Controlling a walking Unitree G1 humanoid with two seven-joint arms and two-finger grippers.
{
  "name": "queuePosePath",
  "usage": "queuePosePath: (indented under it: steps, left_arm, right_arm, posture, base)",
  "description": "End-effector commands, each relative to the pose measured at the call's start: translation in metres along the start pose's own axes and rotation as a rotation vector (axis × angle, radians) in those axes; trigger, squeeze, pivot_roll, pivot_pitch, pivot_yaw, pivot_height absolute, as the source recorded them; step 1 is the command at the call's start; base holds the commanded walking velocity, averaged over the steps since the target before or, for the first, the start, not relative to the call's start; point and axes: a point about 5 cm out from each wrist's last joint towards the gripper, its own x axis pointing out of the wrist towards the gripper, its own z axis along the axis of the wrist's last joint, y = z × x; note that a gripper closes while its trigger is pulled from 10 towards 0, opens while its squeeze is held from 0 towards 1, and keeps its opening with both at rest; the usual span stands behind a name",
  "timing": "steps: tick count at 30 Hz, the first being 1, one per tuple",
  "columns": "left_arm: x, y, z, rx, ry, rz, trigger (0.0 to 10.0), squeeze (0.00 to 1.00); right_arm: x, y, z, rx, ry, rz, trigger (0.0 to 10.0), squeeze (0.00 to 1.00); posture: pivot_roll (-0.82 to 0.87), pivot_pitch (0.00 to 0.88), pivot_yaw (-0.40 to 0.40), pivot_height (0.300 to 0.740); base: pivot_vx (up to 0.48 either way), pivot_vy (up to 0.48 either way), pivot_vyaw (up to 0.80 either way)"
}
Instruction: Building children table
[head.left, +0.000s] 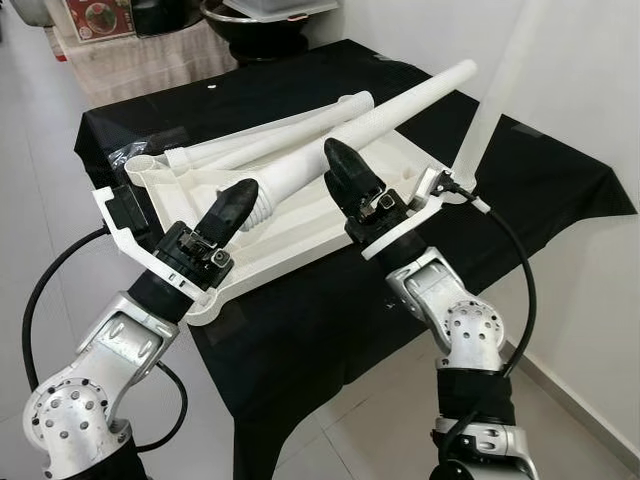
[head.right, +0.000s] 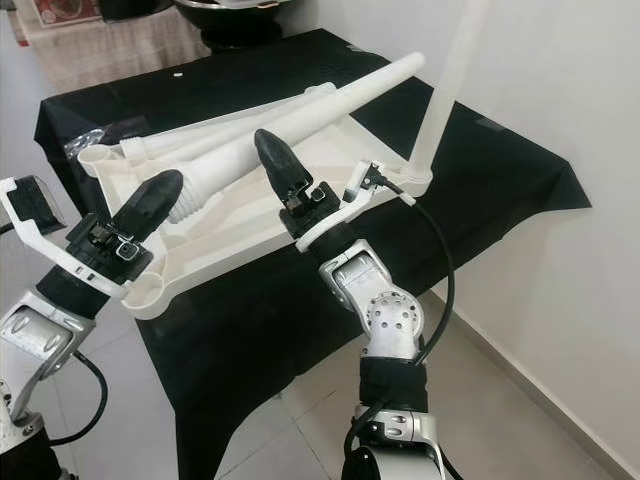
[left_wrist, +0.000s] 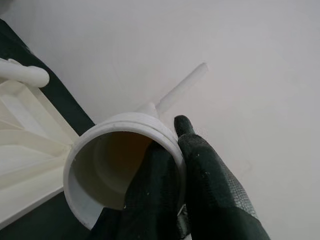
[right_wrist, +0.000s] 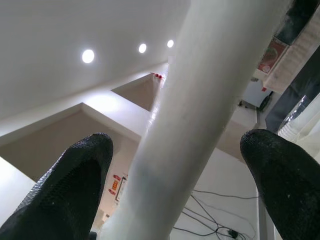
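A: Tabletop (head.left: 300, 235), white plastic, lies underside up on the black-draped bench (head.left: 540, 190). Ribs form shallow bays; one loose leg lies across them, another is held above them.

B: Which legs?

A: Long leg (head.left: 400, 110) runs diagonally, its threaded end near the left gripper (head.left: 238, 200). A second leg (head.left: 290, 135) lies behind it. A third leg (head.left: 495, 100) stands upright in the far right corner socket (top cut off by the frame).

B: Left gripper state?

A: Closed on the long leg's open threaded rim, one finger (left_wrist: 150, 195) inside the tube, the other outside.

B: Right?

A: Right gripper (head.left: 345, 165) sits spread wide, the leg shaft between its fingers (right_wrist: 65, 185). Can't tell if either finger touches it.

B: Anything else?

A: Corner socket (head.right: 145, 292) nearest the left arm stands empty. Background clutter beyond the bench is too cropped to identify.
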Motion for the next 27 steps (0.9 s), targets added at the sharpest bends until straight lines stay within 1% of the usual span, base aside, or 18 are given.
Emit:
queuePosePath:
  steps: [1,5,7,10,12,15,20,21,22,23,27]
  left_arm:
    - [-0.002,-0.008,0.0,-0.001,-0.009,-0.04,0.0,0.0]
    - [-0.004,-0.01,-0.001,-0.01,-0.003,-0.042,0.0,0.0]
    - [-0.004,-0.01,-0.001,-0.01,-0.003,-0.042,0.0,0.0]
    - [-0.005,-0.01,-0.005,-0.026,0.002,-0.04,0.0,0.0]
    - [-0.005,-0.01,-0.005,-0.026,0.002,-0.04,0.0,0.0]
    - [-0.004,-0.011,-0.009,-0.048,0.01,-0.046,0.0,0.0]
    - [-0.004,-0.012,-0.012,-0.06,0.021,-0.054,0.0,0.0]
    - [-0.004,-0.012,-0.013,-0.062,0.022,-0.055,0.0,0.0]
    - [-0.004,-0.012,-0.013,-0.062,0.022,-0.055,0.0,0.0]
    - [-0.004,-0.012,-0.013,-0.063,0.023,-0.056,0.0,0.0]
    - [-0.003,-0.013,-0.013,-0.068,0.023,-0.059,0.0,0.0]
  right_arm:
    - [0.044,0.037,-0.034,0.153,0.012,0.199,10.0,0.0]
    - [0.049,0.039,-0.031,0.16,0.004,0.221,10.0,0.0]
    - [0.049,0.039,-0.031,0.16,0.004,0.221,10.0,0.0]
    - [0.054,0.043,-0.03,0.169,0.005,0.247,10.0,0.0]
    - [0.054,0.043,-0.03,0.169,0.005,0.247,10.0,0.0]
    - [0.059,0.049,-0.031,0.177,0.005,0.278,10.0,0.0]
    - [0.062,0.057,-0.032,0.192,0.002,0.313,10.0,0.0]
    - [0.063,0.057,-0.033,0.194,0.004,0.32,9.2,0.0]
    - [0.063,0.057,-0.033,0.194,0.004,0.32,9.2,0.0]
    - [0.063,0.058,-0.034,0.197,0.005,0.327,0.0,0.0]
    - [0.063,0.06,-0.036,0.2,0.005,0.339,0.0,0.0]
  posture:
    - [0.09,0.137,-0.039,0.74]
    - [0.09,0.137,-0.04,0.74]
    - [0.09,0.137,-0.04,0.74]
    - [0.08,0.136,-0.039,0.74]
    - [0.08,0.136,-0.039,0.74]
    - [0.08,0.136,-0.035,0.74]
    - [0.08,0.133,-0.033,0.74]
    - [0.08,0.131,-0.033,0.74]
    - [0.08,0.131,-0.033,0.74]
    - [0.08,0.131,-0.033,0.74]
    - [0.08,0.129,-0.033,0.74]
  base:
    - [0.0,0.0,0.0]
    - [0.0,0.0,0.0]
    - [0.0,0.0,0.0]
    - [0.0,0.0,0.0]
    - [0.0,0.0,0.0]
    - [0.0,0.0,0.0]
    - [0.0,0.0,0.0]
    - [0.0,0.0,0.0]
    - [0.0,0.0,0.0]
    - [0.0,0.0,0.0]
    - [0.0,0.0,0.0]
